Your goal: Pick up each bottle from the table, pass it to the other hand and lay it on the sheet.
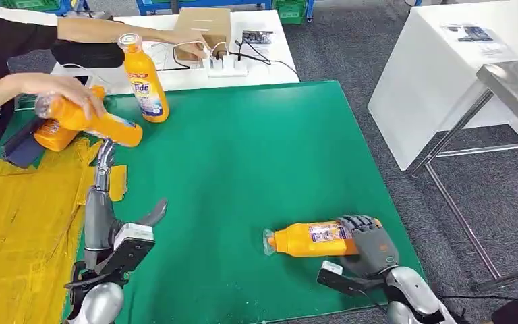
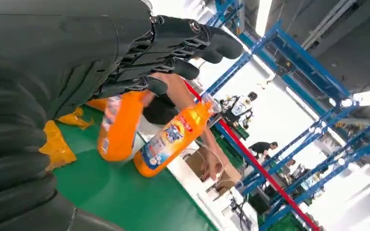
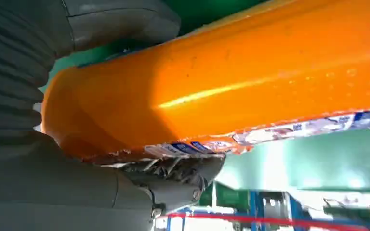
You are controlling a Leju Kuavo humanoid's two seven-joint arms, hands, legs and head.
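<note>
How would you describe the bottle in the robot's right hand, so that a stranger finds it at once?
Start at the green mat and go to its near right corner. There one orange bottle lies on its side, cap pointing left, with the right robot hand closed around its base. The other bottles are far left, by a person's hand.

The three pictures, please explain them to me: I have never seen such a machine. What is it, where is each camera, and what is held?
This is a humanoid robot with two silver arms and many-fingered hands. The wide picture comes from its head, looking down on a green table mat. The other two come from cameras at its wrists, so they look turned.

The right hand grips a lying orange plastic bottle; the right wrist view shows that bottle very close. The left hand holds nothing, its fingers stretched out.

A person's hand holds a second orange bottle over a crumpled yellow sheet. A third orange bottle stands upright further back.
</note>
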